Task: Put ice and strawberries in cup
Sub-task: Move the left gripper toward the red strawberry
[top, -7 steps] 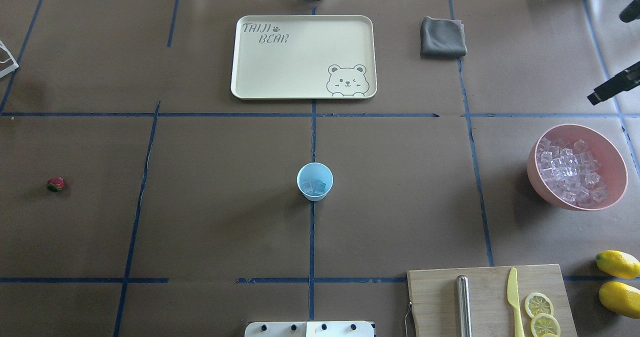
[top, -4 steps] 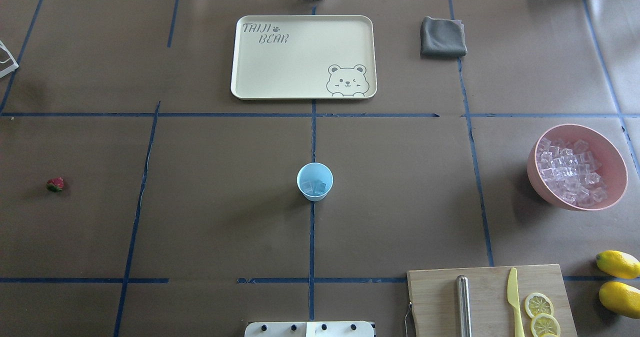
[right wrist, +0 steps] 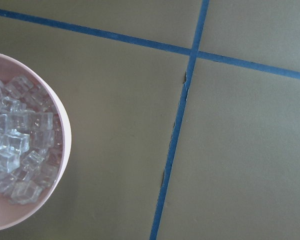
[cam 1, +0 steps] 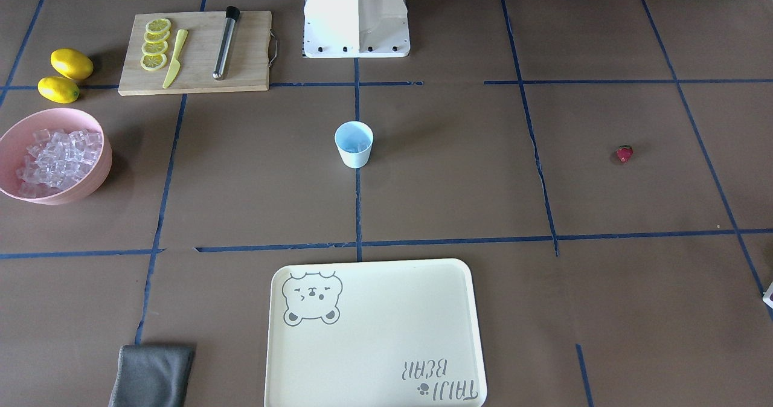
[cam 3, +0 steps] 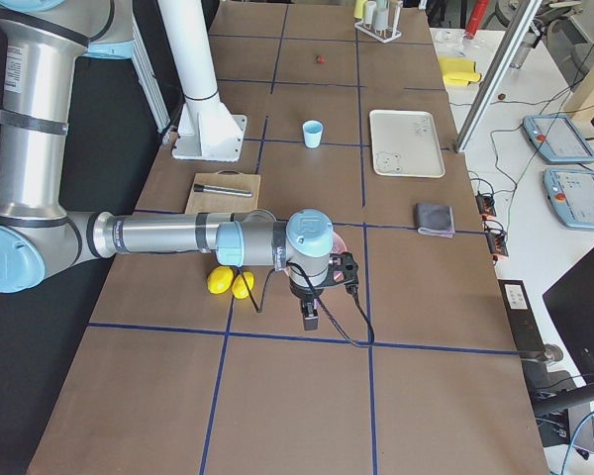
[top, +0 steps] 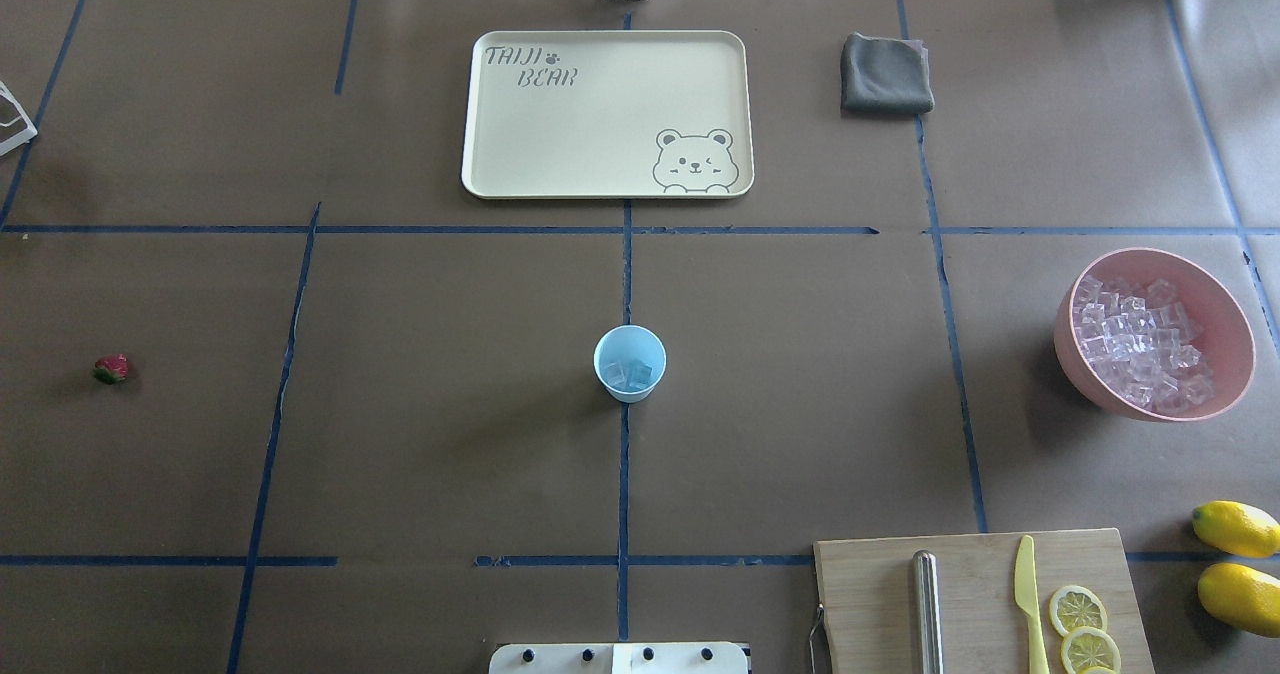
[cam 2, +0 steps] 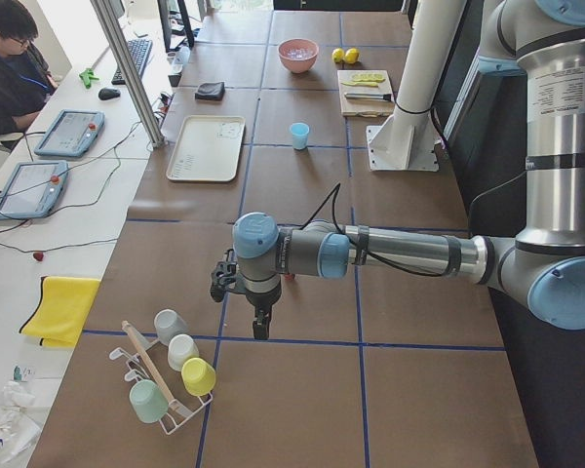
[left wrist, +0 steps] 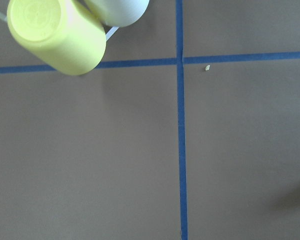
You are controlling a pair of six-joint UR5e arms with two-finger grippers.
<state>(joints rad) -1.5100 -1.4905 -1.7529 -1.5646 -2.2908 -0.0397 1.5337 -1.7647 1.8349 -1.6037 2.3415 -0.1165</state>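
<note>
The light blue cup [top: 630, 364] stands upright at the table's middle with a few clear ice cubes [top: 630, 375] inside; it also shows in the front view [cam 1: 354, 144]. More ice [top: 1140, 344] fills the pink bowl [top: 1235, 354] at the right. The red strawberry [top: 112, 368] lies alone at the far left. My left gripper [cam 2: 260, 331] hangs over the table's left end, past the strawberry. My right gripper [cam 3: 310, 322] hangs just beyond the bowl at the right end. Both show only in side views, so I cannot tell if they are open or shut.
A cream tray [top: 480, 154] and a grey cloth [top: 885, 74] lie at the far side. A cutting board [top: 870, 594] with a metal rod, yellow knife and lemon slices is at the near right, with two lemons [top: 1235, 527] beside it. A rack with a yellow cup [left wrist: 57, 35] is under the left wrist.
The dark parts of the right arm that showed at the overhead view's right edge have left the view. The cup, strawberry and bowl have not moved.
</note>
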